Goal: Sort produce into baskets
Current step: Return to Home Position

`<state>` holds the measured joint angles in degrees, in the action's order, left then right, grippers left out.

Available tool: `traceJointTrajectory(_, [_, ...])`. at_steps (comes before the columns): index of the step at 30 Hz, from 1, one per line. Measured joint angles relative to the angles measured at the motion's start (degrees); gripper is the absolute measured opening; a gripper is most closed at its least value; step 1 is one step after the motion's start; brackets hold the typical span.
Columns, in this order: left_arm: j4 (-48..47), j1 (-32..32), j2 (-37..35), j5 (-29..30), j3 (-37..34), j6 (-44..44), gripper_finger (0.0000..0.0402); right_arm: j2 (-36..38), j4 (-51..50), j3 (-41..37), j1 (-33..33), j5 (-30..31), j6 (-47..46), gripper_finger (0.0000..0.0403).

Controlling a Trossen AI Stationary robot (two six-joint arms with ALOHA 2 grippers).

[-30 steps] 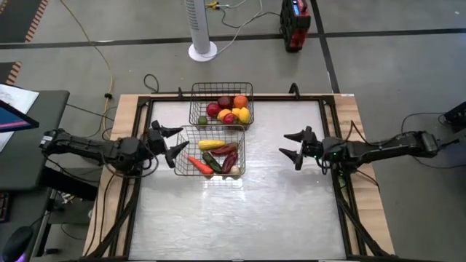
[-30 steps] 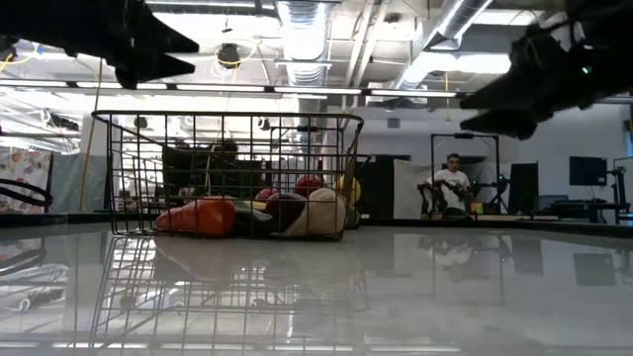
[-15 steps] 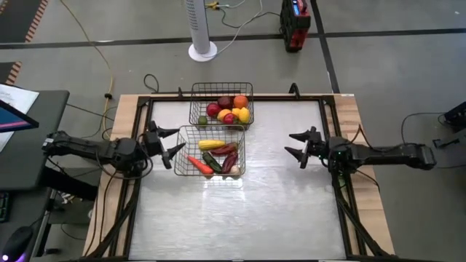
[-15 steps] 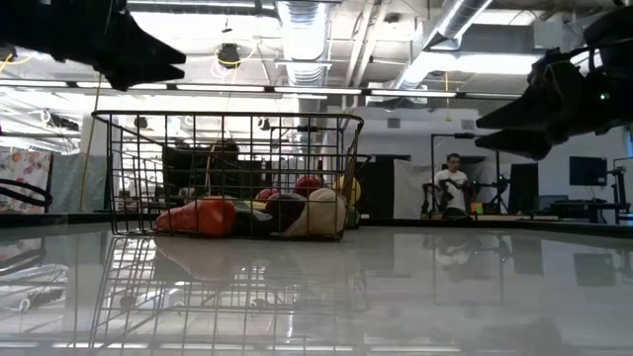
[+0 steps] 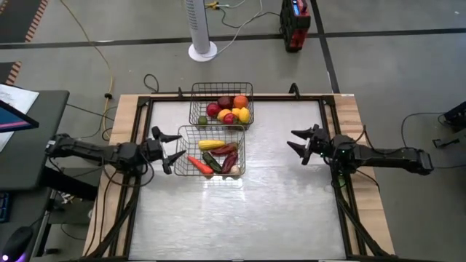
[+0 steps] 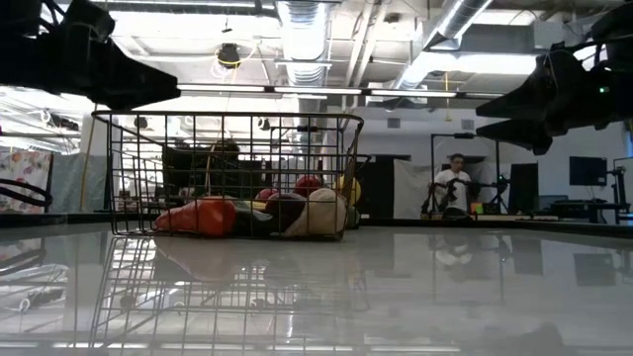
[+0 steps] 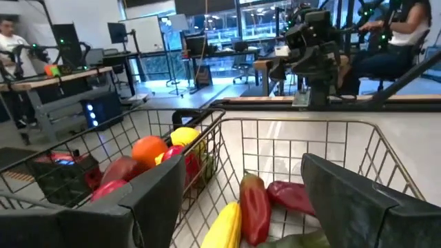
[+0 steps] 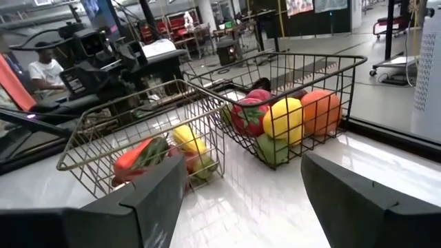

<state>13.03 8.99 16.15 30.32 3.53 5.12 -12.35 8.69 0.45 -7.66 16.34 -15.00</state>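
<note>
1. Two black wire-mesh rectangular baskets sit close together in the upper middle of the high view, on the pale glossy table (image 5: pixel 240 215). One is the upper basket (image 5: pixel 222 85) and the other is the lower basket (image 5: pixel 208 175).
2. The upper basket holds about seven round fruits: one orange fruit (image 5: pixel 240 101), two yellow fruits (image 5: pixel 243 113), one small green fruit (image 5: pixel 202 121), and the rest red or dark red, among them a red fruit (image 5: pixel 213 110).
3. The lower basket holds about six long pieces:
   - one yellow corn cob (image 5: pixel 211 144);
   - one orange carrot (image 5: pixel 199 164);
   - one green vegetable (image 5: pixel 211 161);
   - two dark red vegetables (image 5: pixel 226 149);
   - one pale piece (image 5: pixel 235 169) in its lower right corner.
4. The left end effector (image 5: pixel 178 145) hangs above the table at centre left of the high view, just beside the lower basket's left wall. Its two fingers are spread apart and empty.
5. The right end effector (image 5: pixel 293 139) hangs at centre right, well apart from both baskets. Its two fingers are also spread and empty.
6. One person (image 6: pixel 455 181) shows in the room behind the table in the low view, right of centre.
</note>
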Motion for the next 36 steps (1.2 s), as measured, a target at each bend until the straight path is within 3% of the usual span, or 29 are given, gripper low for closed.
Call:
traceJointTrajectory(13, [-16.86,0.0,-15.53,0.47,0.0,-8.86,0.0279,0.01,-2.48,-0.07,0.06,0.09,-0.04,0.0313])
traceJointTrajectory(18, [-18.68,0.0,-15.81,0.31,0.07,-13.39,0.0279,-0.01,-3.87,-0.09,0.06,0.11,-0.07,0.0313])
traceJointTrajectory(36, [-18.92,0.0,-15.77,0.27,0.09,-11.21,0.0279,-0.01,-4.18,-0.13,0.06,0.15,-0.09,0.0313])
